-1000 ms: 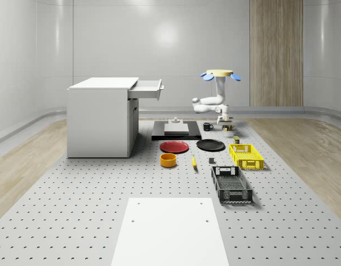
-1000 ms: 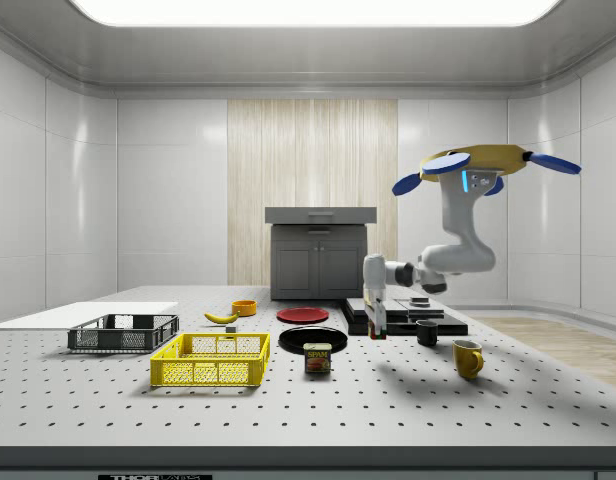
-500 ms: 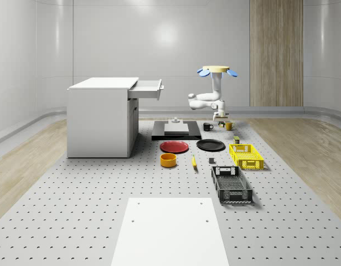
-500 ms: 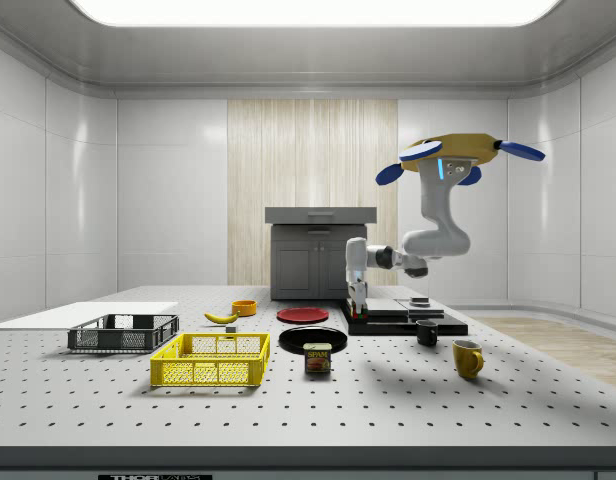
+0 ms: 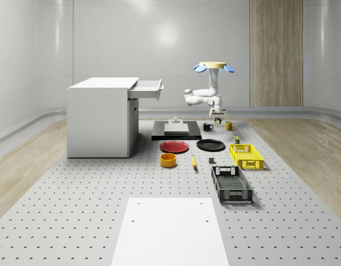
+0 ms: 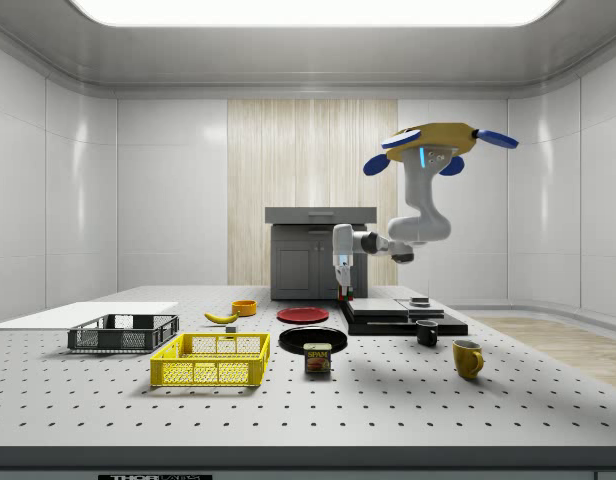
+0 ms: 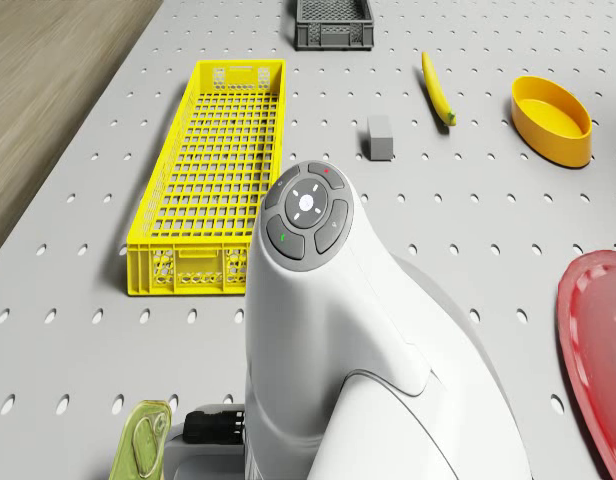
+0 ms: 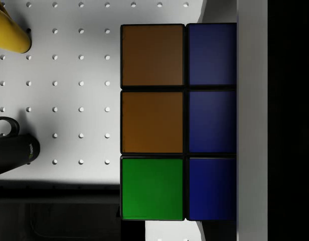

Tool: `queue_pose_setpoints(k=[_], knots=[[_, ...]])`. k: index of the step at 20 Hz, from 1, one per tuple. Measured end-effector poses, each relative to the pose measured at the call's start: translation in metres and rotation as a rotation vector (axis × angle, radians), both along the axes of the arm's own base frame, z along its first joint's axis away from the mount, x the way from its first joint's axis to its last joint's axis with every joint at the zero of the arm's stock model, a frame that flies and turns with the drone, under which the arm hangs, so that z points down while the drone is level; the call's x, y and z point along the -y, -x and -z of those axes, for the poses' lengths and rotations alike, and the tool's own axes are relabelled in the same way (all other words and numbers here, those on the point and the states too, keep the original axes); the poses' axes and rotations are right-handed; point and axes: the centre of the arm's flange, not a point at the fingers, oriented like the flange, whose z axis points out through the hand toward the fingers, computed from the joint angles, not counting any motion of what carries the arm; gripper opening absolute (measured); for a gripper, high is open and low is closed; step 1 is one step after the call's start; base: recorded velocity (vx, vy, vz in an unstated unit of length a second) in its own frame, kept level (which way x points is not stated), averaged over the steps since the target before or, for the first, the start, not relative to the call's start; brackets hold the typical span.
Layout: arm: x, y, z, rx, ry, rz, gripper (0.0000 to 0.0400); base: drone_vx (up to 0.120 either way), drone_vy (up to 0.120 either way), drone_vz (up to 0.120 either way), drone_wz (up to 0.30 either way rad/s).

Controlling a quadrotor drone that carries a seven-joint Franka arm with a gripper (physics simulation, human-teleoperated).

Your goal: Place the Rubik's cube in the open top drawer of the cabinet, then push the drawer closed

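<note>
The drone (image 5: 214, 67) hovers above the tabletop (image 5: 104, 188), well to the open-drawer side of the cabinet (image 5: 101, 119). Its fingers pinch the Rubik's cube (image 8: 167, 123), carried high, likely to clear the top drawer (image 5: 146, 88), which stands open to receive it.

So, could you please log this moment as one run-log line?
drone: hovering over table | gripper: holding Rubik's cube | top drawer: open

Rubik's cube (image 8: 177, 122) shows orange, blue, green squares.
</note>
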Motion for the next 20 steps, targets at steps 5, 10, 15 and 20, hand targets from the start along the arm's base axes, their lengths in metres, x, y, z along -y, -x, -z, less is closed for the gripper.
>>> queue_pose_setpoints(k=[5, 10, 15, 20], knots=[[0.0, 0.0, 0.0, 0.0, 0.0, 0.0, 0.0325, 0.0, -0.056, 0.12, 0.0], [0.0, 0.0, 0.0, 0.0, 0.0, 0.0, 0.0325, 0.0, -0.088, 0.12, 0.0], [0.0, 0.0, 0.0, 0.0, 0.0, 0.0, 0.0325, 0.0, -0.112, 0.12, 0.0], [0.0, 0.0, 0.0, 0.0, 0.0, 0.0, 0.0325, 0.0, -0.12, 0.12, 0.0]])
